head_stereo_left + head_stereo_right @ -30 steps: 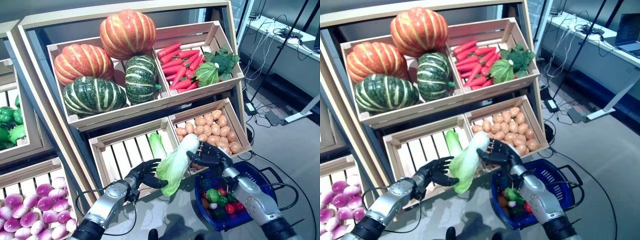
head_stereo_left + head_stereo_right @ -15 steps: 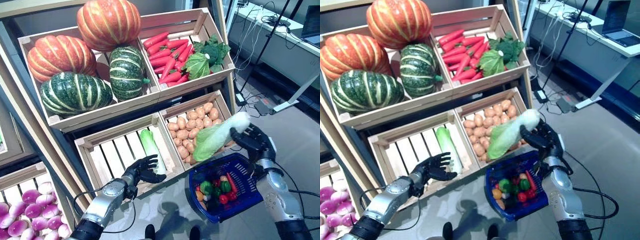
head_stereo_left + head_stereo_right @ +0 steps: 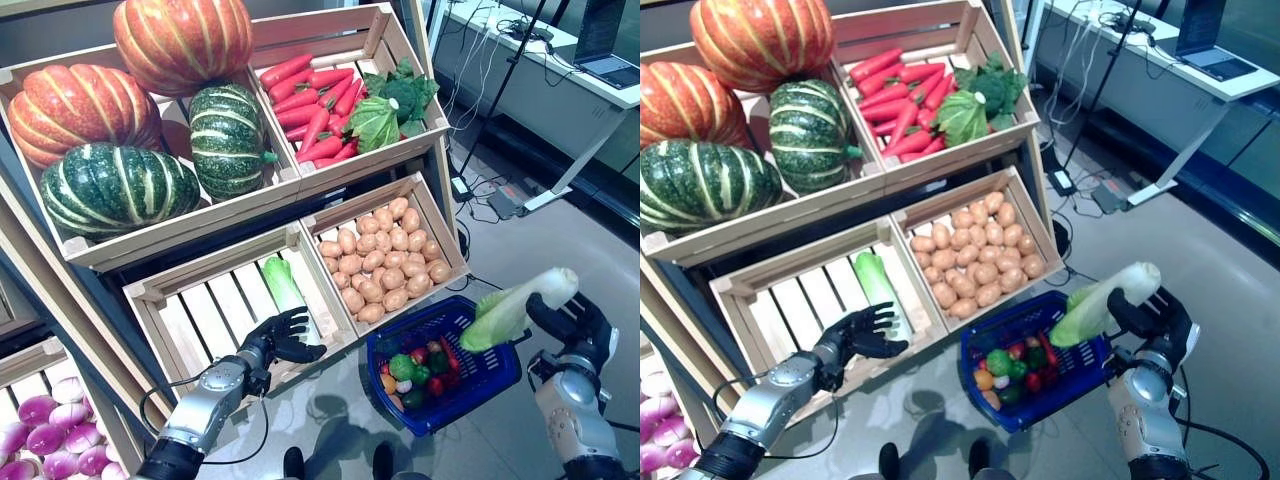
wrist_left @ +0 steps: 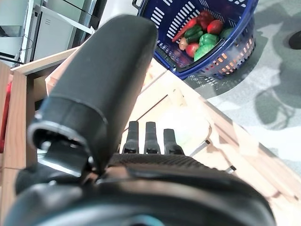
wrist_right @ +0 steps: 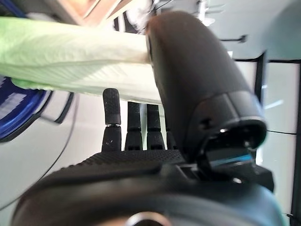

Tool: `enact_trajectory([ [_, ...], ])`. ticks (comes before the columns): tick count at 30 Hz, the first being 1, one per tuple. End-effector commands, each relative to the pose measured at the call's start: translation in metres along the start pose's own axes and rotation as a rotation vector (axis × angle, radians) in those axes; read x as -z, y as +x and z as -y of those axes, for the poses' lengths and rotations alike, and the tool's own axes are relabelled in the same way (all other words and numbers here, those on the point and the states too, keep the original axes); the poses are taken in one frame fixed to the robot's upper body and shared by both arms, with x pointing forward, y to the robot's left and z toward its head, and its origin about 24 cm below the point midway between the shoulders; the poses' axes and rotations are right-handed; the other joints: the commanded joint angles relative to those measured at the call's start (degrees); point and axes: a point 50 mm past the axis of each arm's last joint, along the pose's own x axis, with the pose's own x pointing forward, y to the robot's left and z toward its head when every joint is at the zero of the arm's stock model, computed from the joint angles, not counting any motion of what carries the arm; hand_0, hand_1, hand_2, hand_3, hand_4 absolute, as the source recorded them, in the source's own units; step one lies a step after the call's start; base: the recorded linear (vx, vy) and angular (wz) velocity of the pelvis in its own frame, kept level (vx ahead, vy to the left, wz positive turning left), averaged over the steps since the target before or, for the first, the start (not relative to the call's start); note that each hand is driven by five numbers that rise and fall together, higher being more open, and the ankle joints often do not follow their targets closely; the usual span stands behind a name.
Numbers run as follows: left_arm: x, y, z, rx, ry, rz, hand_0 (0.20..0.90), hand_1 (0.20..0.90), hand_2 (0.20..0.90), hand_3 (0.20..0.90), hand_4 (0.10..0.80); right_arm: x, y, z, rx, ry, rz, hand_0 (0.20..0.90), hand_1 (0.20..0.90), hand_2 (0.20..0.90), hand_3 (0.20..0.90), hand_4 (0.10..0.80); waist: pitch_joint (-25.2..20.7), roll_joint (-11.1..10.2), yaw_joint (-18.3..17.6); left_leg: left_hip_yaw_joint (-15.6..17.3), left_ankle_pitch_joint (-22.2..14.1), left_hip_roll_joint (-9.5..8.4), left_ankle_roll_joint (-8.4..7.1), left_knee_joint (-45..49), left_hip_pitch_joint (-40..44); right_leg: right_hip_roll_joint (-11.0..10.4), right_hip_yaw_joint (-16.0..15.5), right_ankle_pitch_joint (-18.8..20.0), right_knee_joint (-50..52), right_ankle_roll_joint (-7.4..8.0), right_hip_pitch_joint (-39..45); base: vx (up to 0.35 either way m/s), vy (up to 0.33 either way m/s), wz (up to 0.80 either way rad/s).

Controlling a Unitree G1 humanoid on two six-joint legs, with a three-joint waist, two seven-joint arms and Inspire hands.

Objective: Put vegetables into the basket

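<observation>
Fingers and thumb of the right hand [image 3: 572, 322] are curled around the pale stalk end of a napa cabbage [image 3: 512, 308], which slants down with its green leafy tip over the right rim of the blue basket [image 3: 478, 383]. That basket sits on the floor, holding a heap of small red and green vegetables [image 3: 412, 367]. Over at the lower left crate [image 3: 176, 321], the left hand [image 3: 277, 338] has its fingers spread loose, holding nothing, hovering at the crate's front corner just beside a second cabbage [image 3: 286, 292] lying on the slats. Next door is a crate of potatoes [image 3: 380, 266]; above sit pumpkins [image 3: 130, 110] and carrots [image 3: 312, 106].
</observation>
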Motion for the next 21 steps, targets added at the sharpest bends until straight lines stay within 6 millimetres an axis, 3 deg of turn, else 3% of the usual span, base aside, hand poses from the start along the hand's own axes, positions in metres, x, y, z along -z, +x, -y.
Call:
enact_trajectory([
  [1, -0.054, -0.006, -0.009, 0.008, 0.009, 0.237, 0.9, 0.9, 0.9, 0.9, 0.8, -0.064, 0.011, -0.005, 0.035, 0.25, 0.282, 0.3, 0.3, 0.3, 0.3, 0.4, -0.42, 0.07, 0.94, -2.18, -2.39, 2.26, -1.56, 0.12, -1.48, -1.26, -0.3, 1.66, 0.28, 1.16, -0.6, -0.088, -0.045, 0.0],
  [7, -0.096, -0.01, -0.006, 0.017, 0.036, 0.415, 0.9, 0.9, 0.9, 0.9, 0.8, -0.074, 0.023, -0.02, -0.003, 0.367, 0.29, 0.3, 0.3, 0.3, 0.3, 0.4, 7.12, 1.33, 2.32, -3.03, -0.5, 1.52, -1.6, 1.1, -6.3, -1.05, -0.93, 1.08, 4.14, 0.12, -5.47, -0.229, -0.073, 0.01],
  [15, -0.134, -0.015, 0.006, 0.065, 0.051, 0.622, 0.9, 0.9, 0.9, 0.9, 0.8, -0.084, 0.032, -0.044, -0.085, 0.547, 0.292, 0.3, 0.3, 0.3, 0.3, 0.4, 15.06, 2.78, 3.76, -5.52, -1.06, 0.77, -3.49, 13.01, -18.38, -1.18, -2.19, -1.27, 11.4, -1.38, -12.34, -0.118, -0.076, 0.11],
  [21, -0.162, -0.026, 0.014, 0.101, 0.067, 0.794, 0.9, 0.9, 0.9, 0.9, 0.8, -0.118, 0.039, -0.06, -0.091, 0.67, 0.37, 0.3, 0.3, 0.3, 0.3, 0.4, 19.96, 3.66, 4.67, -6.68, -2.78, -0.69, -3.46, 22.08, -28.46, -1.83, -3.91, -2.9, 18.41, -1.93, -20.91, -0.126, -0.054, 0.07],
])
